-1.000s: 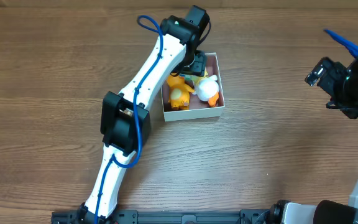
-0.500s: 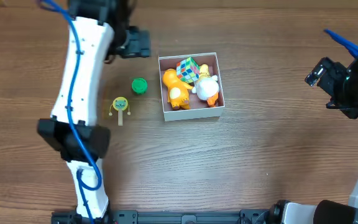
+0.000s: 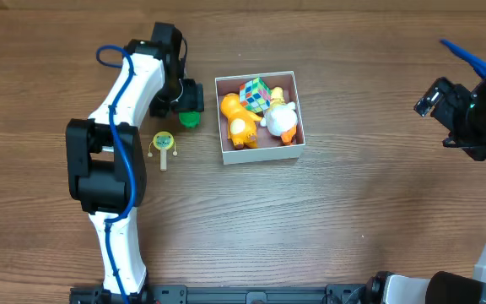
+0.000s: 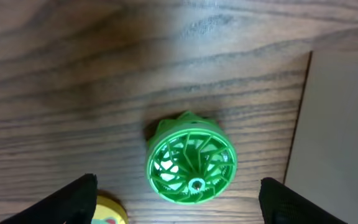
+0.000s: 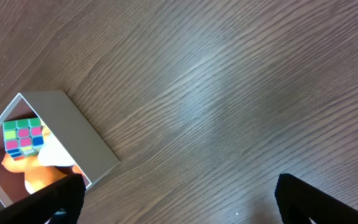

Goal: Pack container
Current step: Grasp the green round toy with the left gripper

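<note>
**Over the green toy, just left of the container: left fingers spread wide**

Beside the container, the left gripper's [image 3: 186, 98] fingers [image 4: 73, 202] stand well apart. In the left wrist view one is on each side of a round, spoked green toy [image 4: 191, 166] lying on the wood, and neither visibly touches it. Just near-left of that toy lies a small yellow toy [image 3: 163, 143].

The container [image 3: 260, 153] sits right of the green toy, toward the far middle of the table [image 3: 353, 219]. Inside it are a colourful cube [image 3: 256, 91] at the far side, an orange toy [image 3: 238, 120] on the left and a white toy [image 3: 281, 118] on the right.

Well apart from all this, at the right edge, the right gripper [image 3: 439, 103] hangs over bare wood. Its fingers [image 5: 58, 199] are spread with nothing between them.
</note>
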`<state>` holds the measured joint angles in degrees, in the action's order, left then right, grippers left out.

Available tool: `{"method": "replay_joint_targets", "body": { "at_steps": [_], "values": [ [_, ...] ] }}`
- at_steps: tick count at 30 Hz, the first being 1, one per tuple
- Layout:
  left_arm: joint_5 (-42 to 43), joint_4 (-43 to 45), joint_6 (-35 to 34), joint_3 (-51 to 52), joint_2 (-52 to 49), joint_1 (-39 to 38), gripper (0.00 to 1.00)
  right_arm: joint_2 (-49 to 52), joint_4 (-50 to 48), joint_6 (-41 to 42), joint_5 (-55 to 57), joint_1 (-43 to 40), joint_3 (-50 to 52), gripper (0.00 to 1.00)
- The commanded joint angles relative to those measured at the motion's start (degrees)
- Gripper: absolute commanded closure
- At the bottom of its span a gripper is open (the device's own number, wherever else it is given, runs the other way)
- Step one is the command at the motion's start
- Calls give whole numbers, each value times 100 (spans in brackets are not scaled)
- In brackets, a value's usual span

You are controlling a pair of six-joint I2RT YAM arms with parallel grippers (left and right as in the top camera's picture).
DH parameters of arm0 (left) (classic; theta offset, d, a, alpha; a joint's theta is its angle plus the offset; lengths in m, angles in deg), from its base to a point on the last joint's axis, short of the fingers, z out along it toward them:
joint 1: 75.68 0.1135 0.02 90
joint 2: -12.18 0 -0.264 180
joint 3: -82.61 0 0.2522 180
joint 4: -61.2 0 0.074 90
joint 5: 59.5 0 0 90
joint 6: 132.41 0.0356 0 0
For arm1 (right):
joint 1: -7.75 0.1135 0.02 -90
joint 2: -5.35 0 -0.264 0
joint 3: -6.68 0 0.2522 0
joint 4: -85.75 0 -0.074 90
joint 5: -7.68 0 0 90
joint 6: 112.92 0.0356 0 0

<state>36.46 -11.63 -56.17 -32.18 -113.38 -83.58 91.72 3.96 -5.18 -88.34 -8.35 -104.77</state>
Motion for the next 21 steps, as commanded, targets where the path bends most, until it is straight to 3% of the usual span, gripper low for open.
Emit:
{"method": "replay_joint_targets", "body": {
  "at_steps": [1, 8, 11, 16, 21],
  "values": [
    [-57, 398, 94, 293, 20, -42, 20, -22, -28, -42, -9, 0, 0, 0],
    [-61, 885, 256, 647, 20, -46, 21, -22, -28, -42, -7, 0, 0, 0],
    [-66, 981, 426, 697, 20, -48, 27, -22, -28, -42, -7, 0, 0, 0],
    [-516, 876, 562, 719, 20, -48, 28, -22, -13, -42, -7, 0, -2, 0],
    [-564, 852, 678, 719, 20, -48, 47, -22, 42, -90, -7, 0, 0, 0]
  ]
}}
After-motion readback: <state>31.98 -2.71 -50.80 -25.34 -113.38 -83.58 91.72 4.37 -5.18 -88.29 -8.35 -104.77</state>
